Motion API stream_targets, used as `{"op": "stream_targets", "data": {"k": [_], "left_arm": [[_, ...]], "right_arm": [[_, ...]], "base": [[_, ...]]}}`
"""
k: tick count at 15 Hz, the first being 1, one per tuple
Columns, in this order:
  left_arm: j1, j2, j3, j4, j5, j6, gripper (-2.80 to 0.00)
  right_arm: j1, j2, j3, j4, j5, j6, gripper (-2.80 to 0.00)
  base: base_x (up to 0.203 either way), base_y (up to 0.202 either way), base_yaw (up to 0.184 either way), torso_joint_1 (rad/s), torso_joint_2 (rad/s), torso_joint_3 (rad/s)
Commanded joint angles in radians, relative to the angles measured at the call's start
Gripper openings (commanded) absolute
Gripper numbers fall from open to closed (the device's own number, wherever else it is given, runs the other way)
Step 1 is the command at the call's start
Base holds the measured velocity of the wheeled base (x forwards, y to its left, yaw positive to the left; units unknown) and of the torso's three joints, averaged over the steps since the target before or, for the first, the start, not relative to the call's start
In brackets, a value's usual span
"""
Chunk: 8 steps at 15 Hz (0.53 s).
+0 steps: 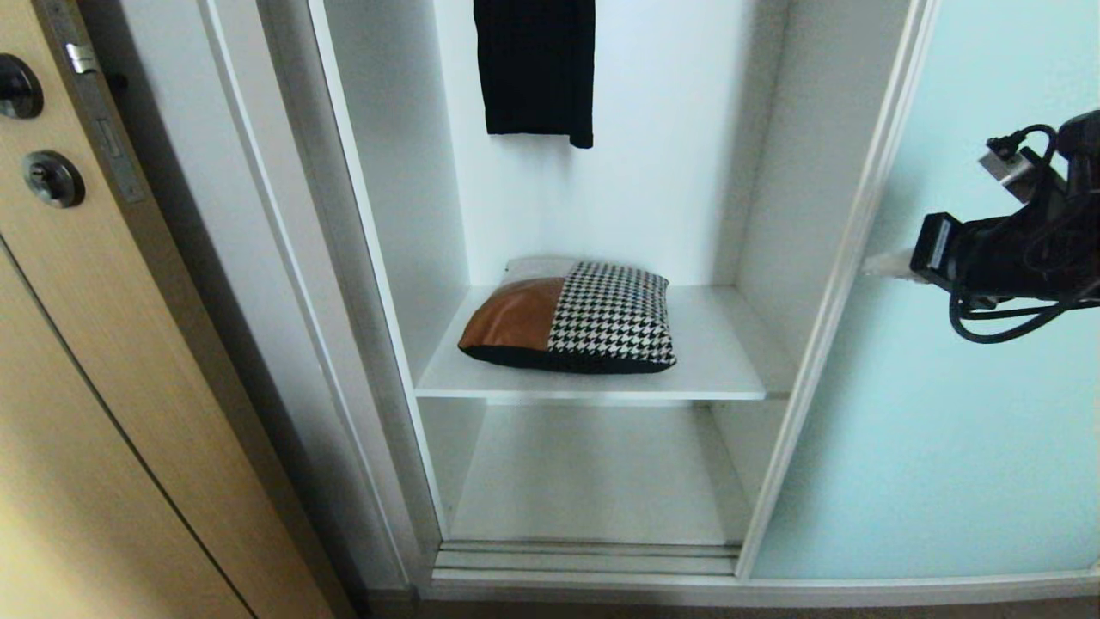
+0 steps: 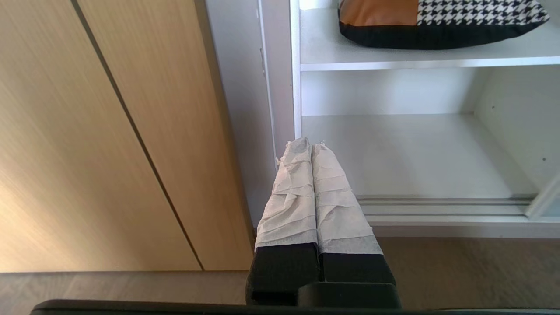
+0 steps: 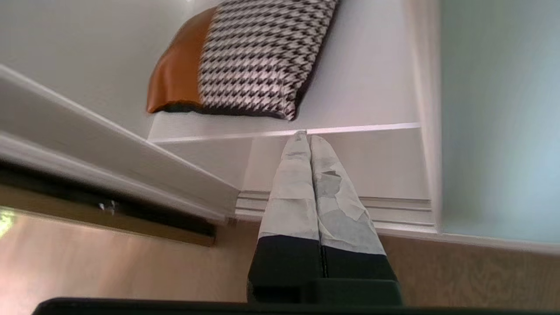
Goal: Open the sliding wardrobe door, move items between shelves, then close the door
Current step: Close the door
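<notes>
The sliding wardrobe door, frosted pale aqua glass in a thin white frame, stands slid to the right and the wardrobe is open. The cushion, part tan leather and part houndstooth, lies on the upper shelf; it also shows in both wrist views. The lower shelf is bare. My right gripper hangs shut and empty in front of the door, its taped tips by the door's left frame edge. My left gripper is shut, empty and low, outside the wardrobe's left front corner.
A plain black garment hangs above the cushion. A tan wood-grain door with dark round hardware stands at the left. The door's floor track runs along the wardrobe's bottom front edge.
</notes>
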Motion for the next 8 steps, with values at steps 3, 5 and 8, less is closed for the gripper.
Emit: {"op": "stream_targets", "data": {"k": [3, 5, 8], "left_arm": [[0.000, 0.002, 0.000, 0.000, 0.000, 0.000, -2.80], [0.000, 0.002, 0.000, 0.000, 0.000, -0.001, -2.80], [0.000, 0.002, 0.000, 0.000, 0.000, -0.001, -2.80]], "right_arm": [[-0.005, -0.060, 0.074, -0.177, -0.090, -0.076, -2.80], [0.000, -0.027, 0.078, -0.270, -0.152, -0.106, -2.80], [0.005, 0.028, 0.071, -0.301, -0.163, -0.131, -2.80]], "base": [[0.000, 0.000, 0.000, 0.000, 0.00, 0.000], [0.000, 0.000, 0.000, 0.000, 0.00, 0.000], [0.000, 0.000, 0.000, 0.000, 0.00, 0.000]]}}
